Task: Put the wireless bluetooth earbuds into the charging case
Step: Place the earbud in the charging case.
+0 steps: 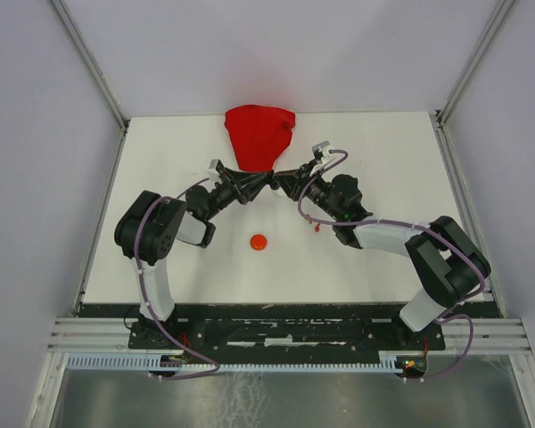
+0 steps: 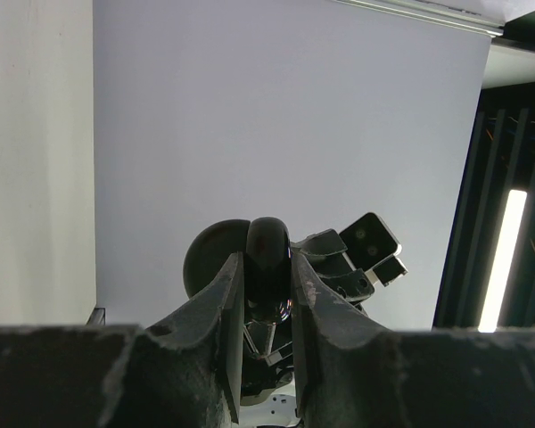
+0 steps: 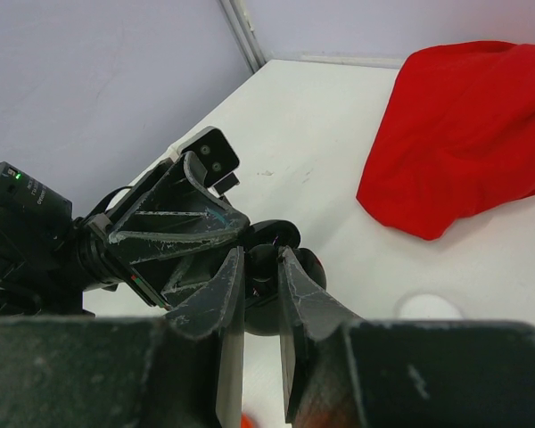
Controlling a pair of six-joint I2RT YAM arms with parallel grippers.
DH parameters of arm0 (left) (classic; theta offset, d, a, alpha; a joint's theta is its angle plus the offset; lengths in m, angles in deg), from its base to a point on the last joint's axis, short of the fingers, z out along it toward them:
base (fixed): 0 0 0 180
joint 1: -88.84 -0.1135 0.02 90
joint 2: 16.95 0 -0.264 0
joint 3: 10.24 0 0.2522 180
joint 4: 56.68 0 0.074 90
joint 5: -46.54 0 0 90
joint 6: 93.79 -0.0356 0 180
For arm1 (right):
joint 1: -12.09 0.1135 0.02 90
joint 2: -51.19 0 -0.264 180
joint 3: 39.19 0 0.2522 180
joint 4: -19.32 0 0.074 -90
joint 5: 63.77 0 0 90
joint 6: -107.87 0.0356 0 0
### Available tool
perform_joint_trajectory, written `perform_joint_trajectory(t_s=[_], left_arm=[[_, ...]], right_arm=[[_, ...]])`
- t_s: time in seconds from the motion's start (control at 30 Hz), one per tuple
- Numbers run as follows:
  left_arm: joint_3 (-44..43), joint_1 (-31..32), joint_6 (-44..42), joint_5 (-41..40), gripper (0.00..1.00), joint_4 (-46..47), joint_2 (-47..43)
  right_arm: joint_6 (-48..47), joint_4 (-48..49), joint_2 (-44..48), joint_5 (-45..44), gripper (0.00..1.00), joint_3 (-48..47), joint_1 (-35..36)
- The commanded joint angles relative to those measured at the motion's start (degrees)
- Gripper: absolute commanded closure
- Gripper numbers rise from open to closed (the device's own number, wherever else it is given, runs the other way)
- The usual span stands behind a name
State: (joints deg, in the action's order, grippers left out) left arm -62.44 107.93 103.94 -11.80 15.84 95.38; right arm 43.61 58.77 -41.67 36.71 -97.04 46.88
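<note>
Both grippers meet above the table just in front of the red cloth. My left gripper point(image 1: 252, 186) is shut on a black round charging case point(image 2: 267, 254), seen edge-on between its fingers; the case also shows in the right wrist view point(image 3: 305, 267). My right gripper point(image 1: 282, 183) is shut on a small black piece point(image 3: 264, 260), apparently a black earbud, pressed against that case. A tiny red earbud point(image 1: 315, 228) lies under the right arm. The other earbuds are hidden.
A red cloth point(image 1: 259, 134) lies bunched at the back middle and shows in the right wrist view point(image 3: 464, 134). A red round case point(image 1: 259, 242) sits on the table in front of the grippers. A white disc-like case point(image 3: 428, 307) lies near the cloth.
</note>
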Motion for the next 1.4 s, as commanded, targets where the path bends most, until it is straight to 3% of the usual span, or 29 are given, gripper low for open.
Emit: perform_joint_trajectory(t_s=[0.0,0.2,0.63,0.97,1.07,1.23,1.37], left_arm=[[-1.9,0.2,1.8,-0.2,0.97,5.4,-2.5],[-2.5,0.2,1.7,-0.3,0.97,5.2,-2.1],[-3.3,0.2,1.2,-0.8,0.97,4.3,-0.8],[-3.2,0.2,-1.3,-0.6,0.97,2.1,-0.2],[-2.6,0.1,-2.4,-0.6,0.97,1.6,-0.1],[-1.9,0.0,-5.4,0.6,0.97,0.3,-0.1],[-1.8,0.0,-8.7,2.3,0.97,-2.8,-1.2]], right_arm=[[0.7,4.3,0.1,0.8,0.93,0.7,-0.4],[1.2,4.1,0.2,1.4,0.89,1.0,-0.4],[1.3,2.0,2.5,2.1,0.58,0.4,-0.4],[-0.4,-1.3,10.5,-2.2,0.39,0.5,-1.2],[-1.8,-7.9,13.3,-5.9,0.37,-0.4,-1.3],[-5.9,-38.7,15.4,-18.0,0.35,-10.6,-1.6],[-9.3,-51.4,15.0,-24.4,0.27,-16.2,-2.0]])
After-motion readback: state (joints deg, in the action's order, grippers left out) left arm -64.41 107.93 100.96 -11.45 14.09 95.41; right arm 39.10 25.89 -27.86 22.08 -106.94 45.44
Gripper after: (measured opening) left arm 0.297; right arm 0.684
